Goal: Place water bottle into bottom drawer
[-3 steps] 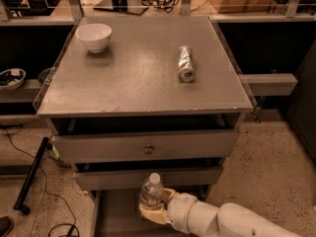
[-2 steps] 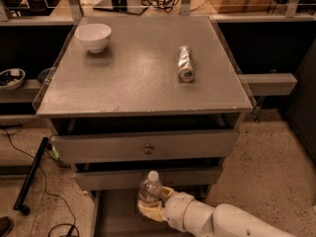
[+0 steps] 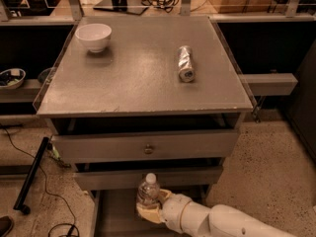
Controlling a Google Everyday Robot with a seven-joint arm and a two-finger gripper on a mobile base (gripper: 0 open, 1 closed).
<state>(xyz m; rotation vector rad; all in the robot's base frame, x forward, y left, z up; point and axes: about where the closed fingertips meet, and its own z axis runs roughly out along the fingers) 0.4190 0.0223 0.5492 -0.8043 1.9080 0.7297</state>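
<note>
Water bottle (image 3: 148, 190) and gripper (image 3: 149, 210) sit slightly further left than a second ago; otherwise little change. I read gripper as clenched around bottle's lower body, bottle upright, cap up, over open bottom drawer (image 3: 117, 212), near its front middle. Bottle base hidden by gripper, so I cannot tell whether it touches drawer floor. My judgement: carry done, lowering and release remain. Silver can (image 3: 185, 63) and white bowl (image 3: 93, 36) on counter (image 3: 138, 83), well above bottom drawer, unmoved.
</note>
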